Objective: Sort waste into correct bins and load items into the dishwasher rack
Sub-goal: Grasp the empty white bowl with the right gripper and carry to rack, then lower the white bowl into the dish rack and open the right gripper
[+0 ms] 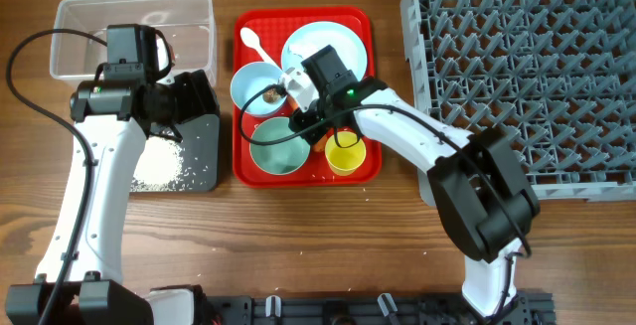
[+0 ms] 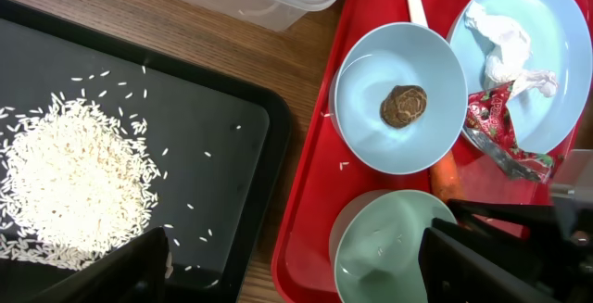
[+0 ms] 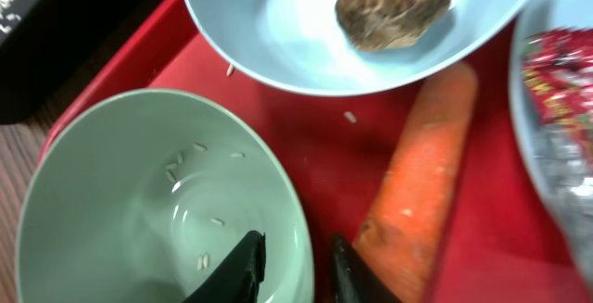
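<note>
Rim grasp was pending: right tool (image 3: 296, 240) sat slightly open astride rim of green bowl (image 3: 120, 201), carrot (image 3: 417, 201) just beside; we judged: pinch rim only, lift straight. Left tool (image 2: 292, 238) gaped empty.

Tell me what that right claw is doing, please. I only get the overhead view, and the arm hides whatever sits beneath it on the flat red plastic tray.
Observer: The right gripper is open, with one finger on either side of the rim of a small round pale green bowl.
Operator: Is that bowl empty?
Observer: Nearly. A few white rice grains lie inside it.
Operator: Anything else hidden under the arm?
Observer: A long orange carrot lies on the red tray right beside that bowl, next to the outer finger.
</note>
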`<control>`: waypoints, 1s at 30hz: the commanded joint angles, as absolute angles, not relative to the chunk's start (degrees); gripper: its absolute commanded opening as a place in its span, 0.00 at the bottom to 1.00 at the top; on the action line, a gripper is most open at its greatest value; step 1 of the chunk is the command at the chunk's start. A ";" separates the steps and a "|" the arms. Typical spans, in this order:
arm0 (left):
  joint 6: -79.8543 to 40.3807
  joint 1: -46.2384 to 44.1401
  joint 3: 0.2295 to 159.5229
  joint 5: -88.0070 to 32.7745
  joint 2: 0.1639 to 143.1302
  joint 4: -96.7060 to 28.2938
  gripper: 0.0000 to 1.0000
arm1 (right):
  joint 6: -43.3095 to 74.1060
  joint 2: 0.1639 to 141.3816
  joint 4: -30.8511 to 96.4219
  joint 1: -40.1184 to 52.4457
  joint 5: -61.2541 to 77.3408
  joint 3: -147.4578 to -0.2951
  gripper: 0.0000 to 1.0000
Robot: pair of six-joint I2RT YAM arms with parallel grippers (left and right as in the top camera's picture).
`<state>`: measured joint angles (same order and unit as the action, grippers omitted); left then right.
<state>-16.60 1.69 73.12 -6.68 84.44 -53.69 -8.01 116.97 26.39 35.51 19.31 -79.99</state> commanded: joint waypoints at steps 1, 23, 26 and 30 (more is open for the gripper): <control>-15.25 2.15 73.14 -6.52 84.77 -53.78 0.86 | -7.51 119.81 26.76 36.88 20.53 -80.03 0.20; -15.25 2.15 73.14 -6.52 84.77 -51.05 1.00 | -15.92 102.50 8.25 17.45 -65.04 -90.41 0.04; -15.25 2.15 73.14 -6.50 84.77 -51.03 1.00 | -22.76 111.33 0.40 13.17 -67.44 -90.41 0.04; -15.25 2.15 73.14 -6.50 84.77 -51.03 1.00 | -33.45 120.95 -11.14 12.29 -72.73 -90.41 0.04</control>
<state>-15.77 1.69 73.08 -6.70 84.44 -51.13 -23.57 116.33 -5.13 12.12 -66.50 -90.24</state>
